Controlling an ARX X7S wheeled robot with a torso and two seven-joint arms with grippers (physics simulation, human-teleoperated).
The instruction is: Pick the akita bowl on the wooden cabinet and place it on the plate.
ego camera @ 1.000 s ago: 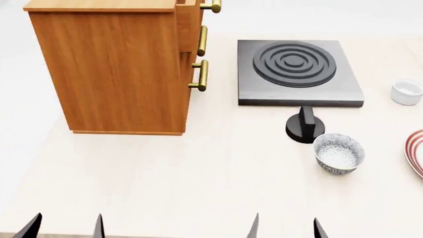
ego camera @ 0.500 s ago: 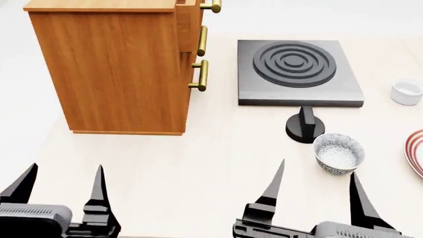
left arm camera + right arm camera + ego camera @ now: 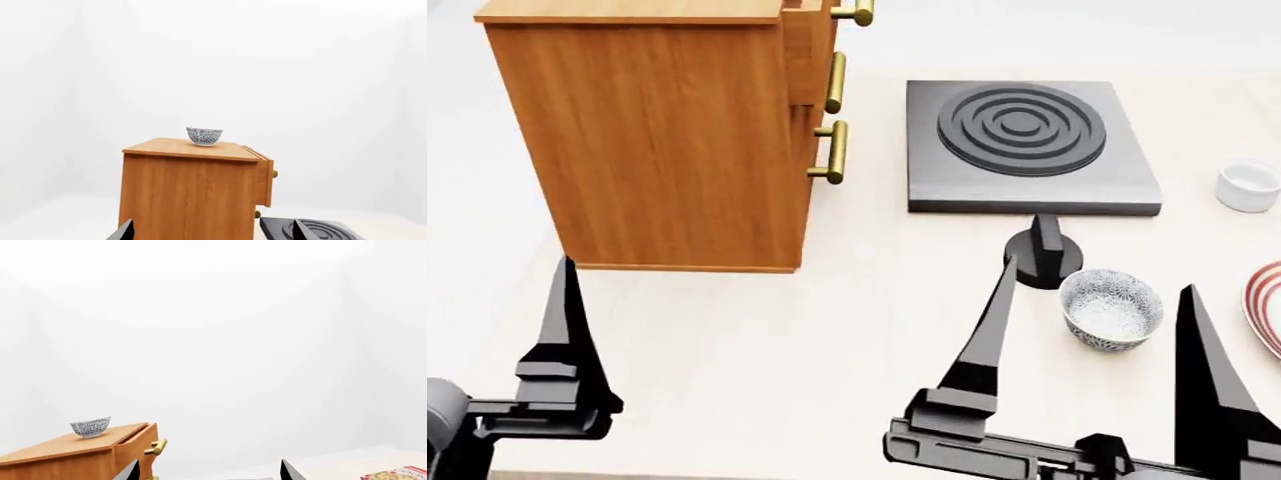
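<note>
The akita bowl (image 3: 204, 135), white with dark speckles, stands upright on top of the wooden cabinet (image 3: 190, 195); the right wrist view shows the bowl (image 3: 91, 427) there too. In the head view the cabinet (image 3: 667, 140) fills the upper left and its top is cut off, so the bowl is out of view there. The red-ringed plate (image 3: 1266, 306) is cut by the right edge. My left gripper (image 3: 212, 233) is open and empty, well short of the cabinet; only one finger (image 3: 565, 340) shows in the head view. My right gripper (image 3: 1100, 278) is open and empty above the table.
A look-alike speckled bowl (image 3: 1110, 308) sits on the table beside the plate. A black stove burner (image 3: 1028, 140) with a round knob (image 3: 1044, 255) lies right of the cabinet. A plain white cup (image 3: 1246, 185) stands at the far right. A printed box (image 3: 400, 474) shows low in the right wrist view.
Both grippers have risen steadily into the head view, from bare fingertips at the lower edge to tall open fingers. The bowls, plate and cabinet have not moved.
</note>
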